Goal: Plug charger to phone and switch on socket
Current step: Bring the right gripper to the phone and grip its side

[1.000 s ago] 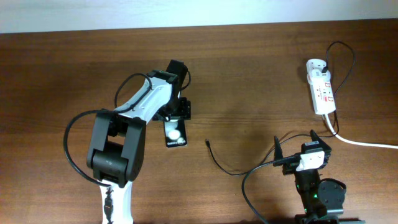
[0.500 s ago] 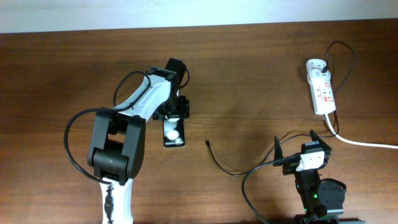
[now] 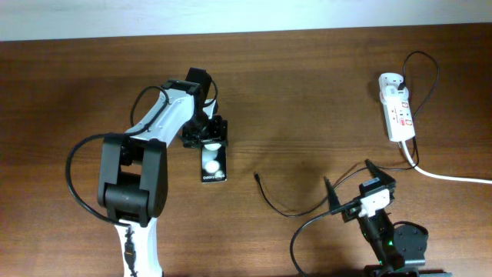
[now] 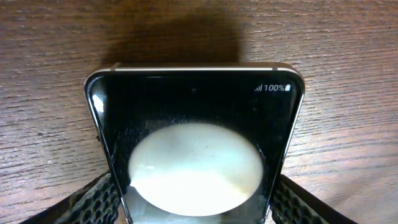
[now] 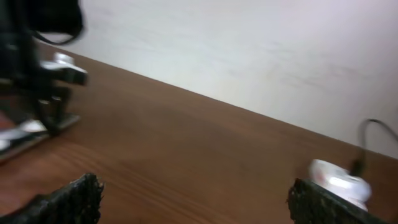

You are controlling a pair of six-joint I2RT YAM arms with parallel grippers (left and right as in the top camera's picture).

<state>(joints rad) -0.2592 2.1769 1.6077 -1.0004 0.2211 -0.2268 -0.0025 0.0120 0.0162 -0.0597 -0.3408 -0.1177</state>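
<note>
The phone lies flat on the table, a black slab with white glints. It fills the left wrist view, showing "100%" at one corner. My left gripper is shut on the phone's far end, with a finger pad against each long side. The charger's plug tip lies free on the wood right of the phone. Its thin black cable curves toward my right arm. My right gripper is open and empty near the front right. The socket lies at the far right and is blurred in the right wrist view.
A white adapter block sits in the socket's far end, with a thin black cable looping above it. The thick white cord runs off the right edge. A white wall borders the table's far edge.
My left gripper has turned a little, while the phone has hardly moved. My right gripper has turned toward the left. The charger tip has not moved.
</note>
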